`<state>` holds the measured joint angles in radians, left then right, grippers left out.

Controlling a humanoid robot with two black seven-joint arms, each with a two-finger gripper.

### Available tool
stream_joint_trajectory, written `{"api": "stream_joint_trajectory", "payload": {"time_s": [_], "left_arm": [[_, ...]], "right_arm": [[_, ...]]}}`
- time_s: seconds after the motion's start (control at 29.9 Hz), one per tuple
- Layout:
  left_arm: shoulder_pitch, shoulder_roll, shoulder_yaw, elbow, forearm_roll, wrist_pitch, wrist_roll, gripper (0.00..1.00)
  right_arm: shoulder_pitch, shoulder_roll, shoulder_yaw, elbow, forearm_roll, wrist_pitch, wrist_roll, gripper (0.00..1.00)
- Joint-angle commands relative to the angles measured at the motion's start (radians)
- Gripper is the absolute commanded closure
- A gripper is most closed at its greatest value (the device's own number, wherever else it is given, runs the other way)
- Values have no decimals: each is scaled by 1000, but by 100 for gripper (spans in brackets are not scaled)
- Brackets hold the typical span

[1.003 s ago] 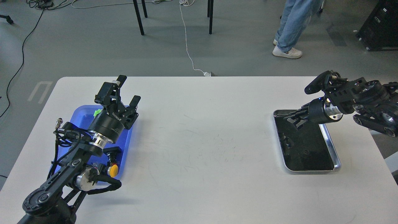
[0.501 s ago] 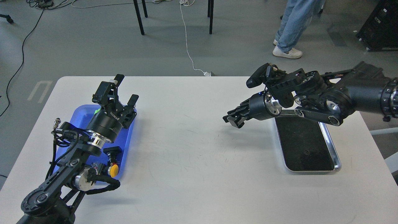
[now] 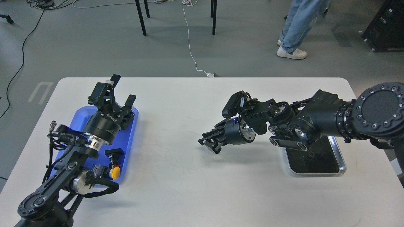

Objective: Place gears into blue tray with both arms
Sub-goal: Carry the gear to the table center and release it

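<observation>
My left pincer (image 3: 121,90) hangs above the far end of the blue tray (image 3: 131,132) at the surface's left, fingers spread and empty. My right pincer (image 3: 210,144) hovers mid-surface, left of the steel tray (image 3: 339,157); I cannot tell its opening or any gear.

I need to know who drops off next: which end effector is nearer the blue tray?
Left. The left end effector is over the blue tray's far end; the right end effector is mid-table, well apart.

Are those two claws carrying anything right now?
The left gripper is open, its fingers empty. The right gripper is too dark to tell; a tiny gear could hide inside.
</observation>
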<state>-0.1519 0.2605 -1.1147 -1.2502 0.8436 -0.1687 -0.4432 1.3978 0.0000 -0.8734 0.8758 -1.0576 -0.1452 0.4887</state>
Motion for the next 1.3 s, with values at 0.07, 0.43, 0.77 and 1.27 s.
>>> {"api": "stream_joint_trajectory", "payload": {"time_s": [0.07, 0.43, 0.77, 1.27], "left_arm": [[0, 0, 1, 0, 0, 0, 0, 2], [2, 6, 1, 0, 0, 0, 0, 2], [3, 6, 1, 0, 0, 0, 0, 2], [2, 14, 3, -2, -1, -2, 0, 2]], "right_arm": [[-22, 0, -33, -11, 2, -37, 0, 80], [-43, 0, -36, -11, 4, -40, 0, 78], [-57, 0, -58, -11, 5, -42, 0, 63], [27, 0, -55, 25, 18, -40, 0, 6]]}}
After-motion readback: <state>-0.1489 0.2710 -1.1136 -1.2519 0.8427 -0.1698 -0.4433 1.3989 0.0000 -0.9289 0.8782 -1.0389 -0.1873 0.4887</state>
